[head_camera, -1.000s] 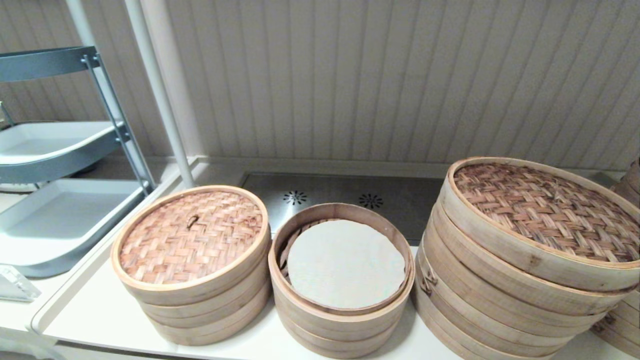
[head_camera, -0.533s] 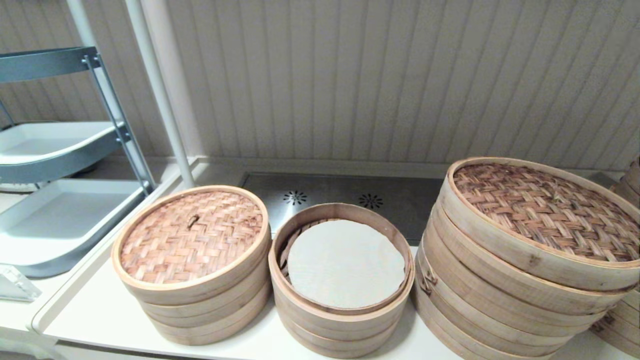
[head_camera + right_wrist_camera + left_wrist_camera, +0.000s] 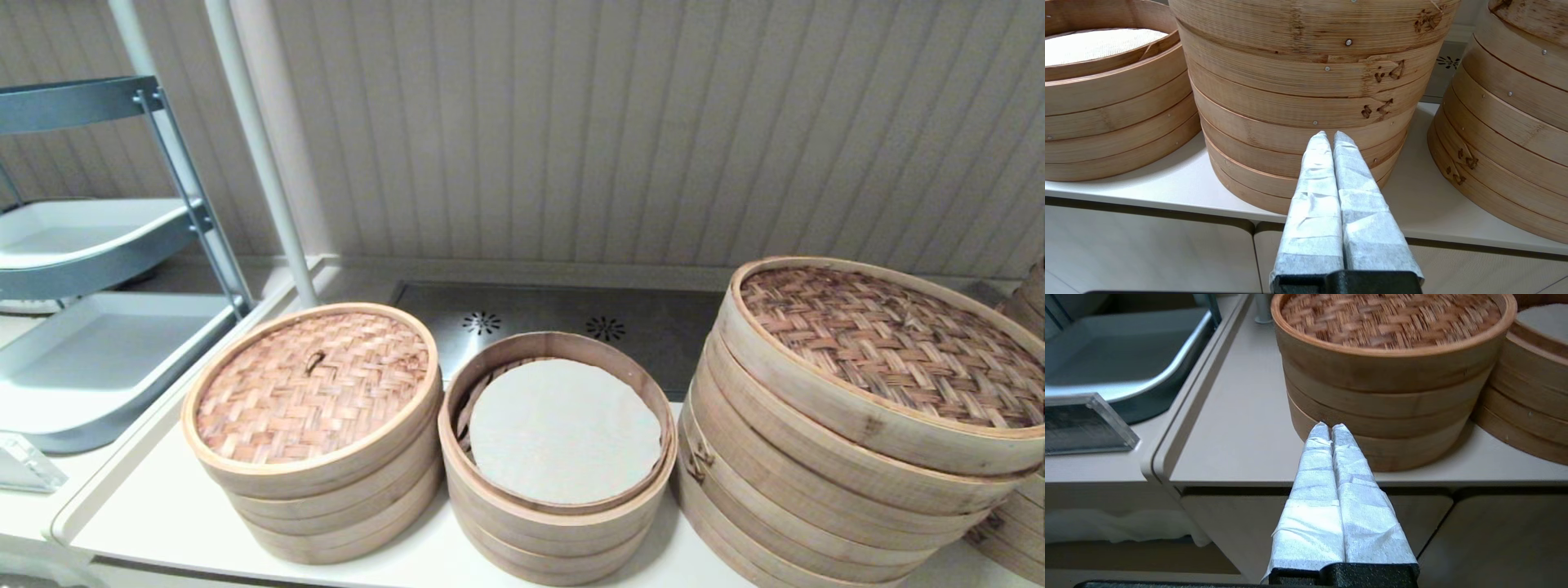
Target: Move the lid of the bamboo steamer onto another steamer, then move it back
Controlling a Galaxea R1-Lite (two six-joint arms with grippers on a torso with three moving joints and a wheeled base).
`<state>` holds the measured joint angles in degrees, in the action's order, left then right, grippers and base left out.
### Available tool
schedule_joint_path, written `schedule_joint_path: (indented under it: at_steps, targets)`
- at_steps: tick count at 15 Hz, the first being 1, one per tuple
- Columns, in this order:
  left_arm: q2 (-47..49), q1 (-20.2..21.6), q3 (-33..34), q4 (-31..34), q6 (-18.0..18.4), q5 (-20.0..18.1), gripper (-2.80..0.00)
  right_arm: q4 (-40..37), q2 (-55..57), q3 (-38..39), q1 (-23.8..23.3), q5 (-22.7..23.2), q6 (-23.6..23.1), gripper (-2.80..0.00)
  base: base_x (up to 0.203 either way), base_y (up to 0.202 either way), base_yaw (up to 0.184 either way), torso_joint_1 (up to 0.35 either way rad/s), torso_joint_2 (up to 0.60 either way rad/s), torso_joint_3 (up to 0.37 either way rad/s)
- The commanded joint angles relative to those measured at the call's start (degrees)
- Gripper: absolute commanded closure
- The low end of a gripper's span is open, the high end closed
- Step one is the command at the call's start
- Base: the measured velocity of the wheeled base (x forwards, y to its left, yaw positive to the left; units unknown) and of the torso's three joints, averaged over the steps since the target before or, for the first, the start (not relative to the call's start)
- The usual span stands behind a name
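Bamboo steamer lid (image 3: 312, 385) sits on its own small stack, just beside another steamer (image 3: 558, 433); I see the left gripper (image 3: 1330, 426) pressed together below the counter edge. Right gripper (image 3: 1330, 134) likewise closed, empty, facing the large steamer stack (image 3: 1306, 94).

Two woven lids (image 3: 314, 384); four steamer stacks (image 3: 559, 457).

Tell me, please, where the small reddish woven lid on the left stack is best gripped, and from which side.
Probably by the pale rim of the bamboo steamer lid, from above with the left gripper, one finger inside the rim, one outside. The rim stands proud of the recessed weave; the centre knot looks too tiny to pinch. The near-left edge is free; the neighbouring open steamer crowds the other.
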<state>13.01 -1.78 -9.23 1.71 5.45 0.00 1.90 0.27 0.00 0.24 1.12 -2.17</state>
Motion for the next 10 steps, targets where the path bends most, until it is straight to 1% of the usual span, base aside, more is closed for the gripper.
schedule_joint_path:
  at_steps: [1, 3, 4, 6, 8, 10]
  targets:
    - [-7.15, 1.31, 2.98, 2.27, 0.01, -1.35, 0.00, 0.03, 0.00, 1.36, 0.02, 0.02, -0.03, 0.00, 0.000, 0.000, 0.000, 0.000, 0.00, 0.000]
    - [-12.50, 1.61, 5.50, 4.58, 0.00, -1.83, 0.00, 0.03, 0.00, 1.41, 0.02, 0.02, -0.03, 0.00, 0.000, 0.000, 0.000, 0.000, 0.00, 0.000]
    - [-13.18, 1.67, 7.35, 4.35, 0.01, -1.78, 0.00, 0.03, 0.00, 1.32, 0.02, 0.02, -0.03, 0.00, 0.000, 0.000, 0.000, 0.000, 0.00, 0.000]
    - [-13.25, 1.77, 8.58, 0.91, 0.01, -1.78, 0.00, 0.03, 0.00, 1.41, 0.02, 0.02, -0.03, 0.00, 0.000, 0.000, 0.000, 0.000, 0.00, 0.000]
    - [-13.19, 1.78, 10.62, -5.00, -0.05, -1.70, 0.00, 0.03, 0.00, 1.41, 0.02, 0.02, -0.03, 0.00, 0.000, 0.000, 0.000, 0.000, 0.00, 0.000]
    - [-13.13, 1.78, 10.64, -4.98, -2.12, -1.13, 0.00, 0.03, 0.00, 1.41, 0.02, 0.02, -0.03, 0.00, 0.000, 0.000, 0.000, 0.000, 0.00, 0.000]
